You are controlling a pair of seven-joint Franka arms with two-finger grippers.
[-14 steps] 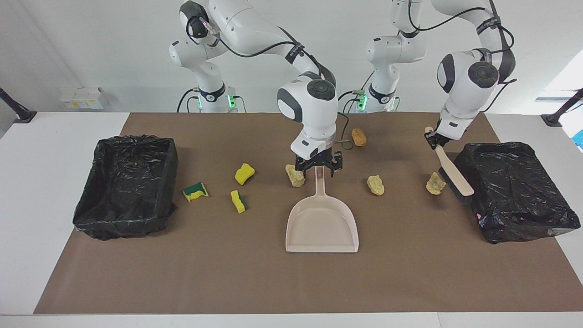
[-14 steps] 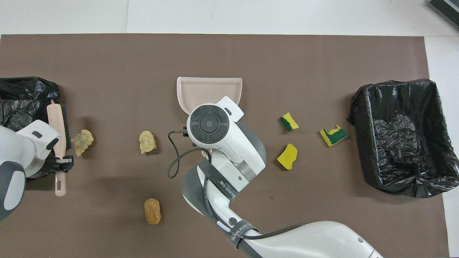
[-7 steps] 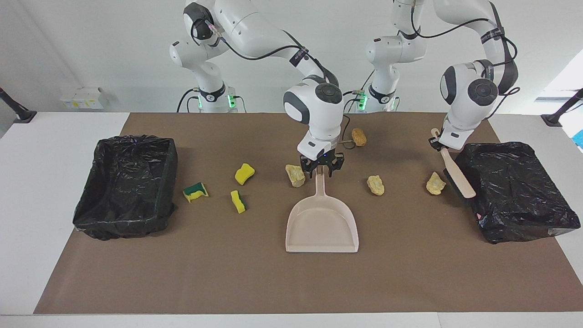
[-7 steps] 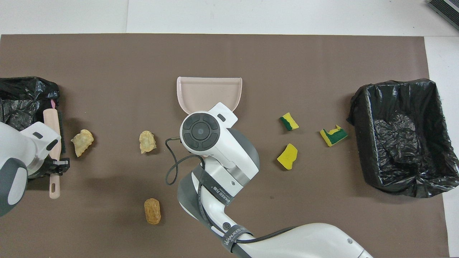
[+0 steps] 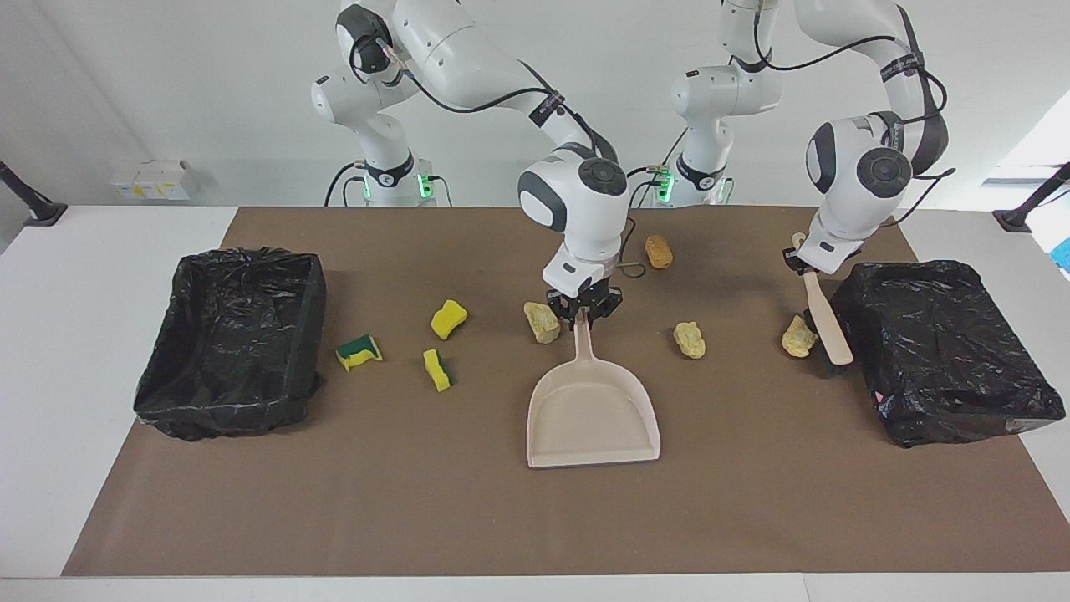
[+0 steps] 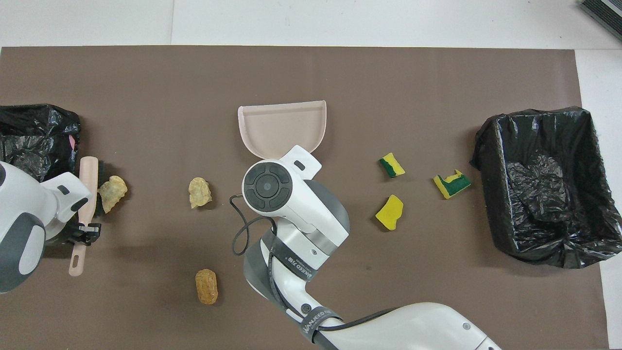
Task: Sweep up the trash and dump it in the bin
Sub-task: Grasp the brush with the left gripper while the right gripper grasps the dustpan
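facing view: right gripper [image 5: 583, 316] is clamped on the handle of the dustpan [image 5: 592, 414] mid-table; the pan mouth points away from the robots, with one beige lump [image 5: 542, 322] just beside the gripper toward the right arm's end. left gripper [image 5: 804, 262] is closed on the brush [image 5: 823, 318] handle; the bristles sit touching or nearly touching a beige lump [image 5: 799, 336]. a third lump [image 5: 690, 339] lies btwn the two grippers, and the orange-brown lump [image 5: 659, 251] is closer to the robots than the right gripper. three sponge bits [image 5: 449, 318] [image 5: 359, 352] [image 5: 437, 369] lie well apart from both grippers, toward the bin [image 5: 234, 339] at the right arm's end. a second bin [image 5: 945, 359] is just beside the brush.

overhead view: the right gripper is hidden under its wrist. left gripper [image 6: 83, 232] grips the brush [image 6: 85, 194] w/ the lump [image 6: 112, 190] against the head.

judgement: to sweep well, the bristles should be kept low on the mat and the lump pushed steadily toward the pan. the pan lip should be flat and turned to face the brush, else pieces slip under it.
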